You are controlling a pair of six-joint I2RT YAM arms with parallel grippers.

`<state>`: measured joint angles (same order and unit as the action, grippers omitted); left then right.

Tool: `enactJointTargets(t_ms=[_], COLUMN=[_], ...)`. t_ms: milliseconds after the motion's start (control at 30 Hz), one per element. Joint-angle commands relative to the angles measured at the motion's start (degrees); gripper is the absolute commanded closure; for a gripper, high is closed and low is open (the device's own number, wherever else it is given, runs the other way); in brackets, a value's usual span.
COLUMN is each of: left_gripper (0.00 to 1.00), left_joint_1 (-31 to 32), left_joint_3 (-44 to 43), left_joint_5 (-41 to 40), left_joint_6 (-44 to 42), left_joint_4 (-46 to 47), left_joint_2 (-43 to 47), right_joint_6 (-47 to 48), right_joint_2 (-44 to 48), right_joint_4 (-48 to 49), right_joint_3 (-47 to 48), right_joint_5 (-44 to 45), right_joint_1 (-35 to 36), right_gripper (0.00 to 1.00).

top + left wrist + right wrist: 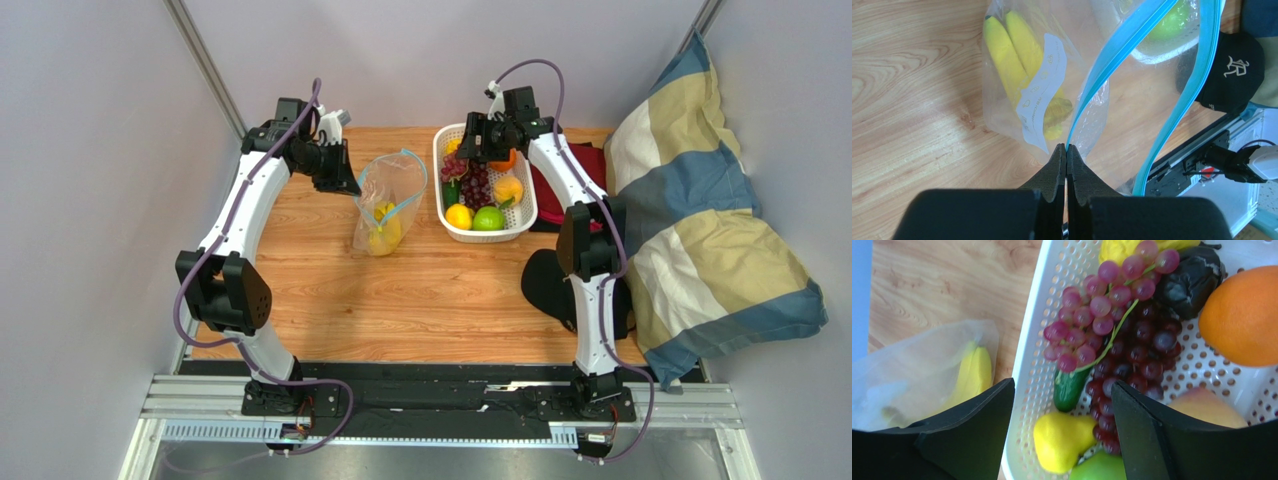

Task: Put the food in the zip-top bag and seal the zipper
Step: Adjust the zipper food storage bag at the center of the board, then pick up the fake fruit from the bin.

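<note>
Well, on the wooden table (430,300) I see two big things side by side: the white lattice basket (486,237) in front of the right arm, and the zip-top bag (388,200) just beside it on the left. The bag stands with its mouth open, and a banana bunch (1007,55) lies already at its bottom. The zipper (1104,75) is not joined; its two teal strips spread away from each other. The other food is in the basket: an orange (1239,315), a grape cluster (1122,340) of light and dark berries, a yellow pear (1062,440), a green apple (1099,467) and a small cucumber (1069,387). So I judge that the filling step is in hand and only begun, and the sealing is far off. My left gripper (1066,150) has its fingers pressed together on the zipper at one end of the mouth, and in this way it lifts that edge and holds the mouth open. My right gripper (1063,385) hangs over the basket with fingers wide and nothing between them, the grapes and the cucumber directly under the gap. The next move, as I think, asks me to lower the right gripper onto one fruit, probably the grape cluster, to close softly because it may slip, and then to carry it across to the open mouth without pushing the thin plastic shut.
</note>
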<state>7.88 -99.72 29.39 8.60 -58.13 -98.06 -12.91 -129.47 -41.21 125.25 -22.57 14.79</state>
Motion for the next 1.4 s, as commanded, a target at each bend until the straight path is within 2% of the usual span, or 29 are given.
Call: enactJointTargets(t_ms=[0, 133, 500, 533, 567, 633, 800, 833, 867, 1367], left_gripper=[1.0, 1.0, 1.0, 1.0, 1.0, 1.0, 1.0, 1.0, 1.0, 1.0], left_joint_1=[0.21, 0.21, 0.12, 0.12, 0.12, 0.12, 0.12, 0.12, 0.12, 0.12], left_joint_3=[-2.23, -1.44, -1.79, -1.62, -1.53, -1.09, -1.0, -1.09, -1.18, -0.21], left_joint_5=[-1.08, -2.66, -3.63, -3.55, -3.72, -3.72, -3.46, -3.37, -3.2, -0.56], left_joint_6=[-1.13, -1.3, -2.01, -2.36, -2.45, -2.71, -2.54, -2.45, -2.45, -1.48], left_joint_4=[-0.67, -0.49, -0.93, -1.02, -1.2, -1.37, -1.2, -1.2, -1.02, -0.49], left_joint_2=[-0.38, -0.46, -2.05, -1.96, -1.96, -1.7, -1.43, -1.34, -1.43, 0.15], right_joint_6=[-6.77, -9.76, -12.14, -12.06, -11.88, -11.18, -8.98, -8.89, -8.89, -14.51], right_joint_2=[-4.47, -9.74, -17.04, -17.65, -17.83, -18.01, -15.47, -14.68, -12.84, 7.38], right_joint_4=[11.49, 11.94, 14.58, 14.75, 14.76, 13.88, 11.68, 11.24, 11.24, 13.7], right_joint_3=[4.38, 9.83, 10.89, 10.98, 11.24, 11.24, 10.89, 10.8, 10.63, 1.05], right_joint_5=[-0.9, -0.81, -0.9, -0.9, -0.29, 0.85, 1.83, 1.74, 1.3, -7.48], right_joint_1=[-0.2, 0.15, 0.86, 0.95, 1.21, 1.47, 1.12, 0.95, 0.51, -2.13], right_gripper=[0.26, 0.26, 0.34, 0.37, 0.48, 0.62, 0.85, 0.95, 1.0, 1.0])
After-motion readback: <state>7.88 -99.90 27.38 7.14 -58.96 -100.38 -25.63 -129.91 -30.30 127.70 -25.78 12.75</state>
